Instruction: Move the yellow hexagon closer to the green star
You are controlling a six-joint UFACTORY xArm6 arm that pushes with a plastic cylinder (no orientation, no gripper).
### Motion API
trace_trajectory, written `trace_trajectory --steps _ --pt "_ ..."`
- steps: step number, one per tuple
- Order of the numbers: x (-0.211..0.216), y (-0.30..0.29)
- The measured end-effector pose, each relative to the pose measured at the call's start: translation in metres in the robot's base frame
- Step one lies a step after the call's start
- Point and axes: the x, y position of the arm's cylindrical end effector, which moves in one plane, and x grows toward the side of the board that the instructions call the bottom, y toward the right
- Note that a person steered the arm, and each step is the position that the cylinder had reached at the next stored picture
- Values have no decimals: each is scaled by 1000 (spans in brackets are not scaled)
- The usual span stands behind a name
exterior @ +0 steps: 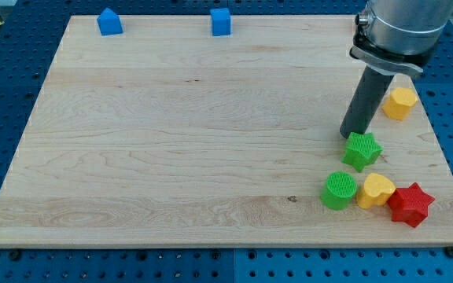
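The yellow hexagon lies near the board's right edge, in the upper right. The green star lies below and to the left of it, a short gap apart. My tip stands on the board just above the green star's upper left, touching or nearly touching it. The rod rises from there toward the view's upper right, and its shaft passes just left of the yellow hexagon.
A green round block, a yellow heart-like block and a red star lie in a row at the lower right. Two blue blocks sit at the wooden board's top edge.
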Motion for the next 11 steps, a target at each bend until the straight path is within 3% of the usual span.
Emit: trace_trajectory --steps 2,3,4,5,6,8,11 --pt "48 35" --pt "18 27" --pt "-42 15" --pt "-110 40" --pt "-114 106" --pt "-102 94" --pt "-46 82"
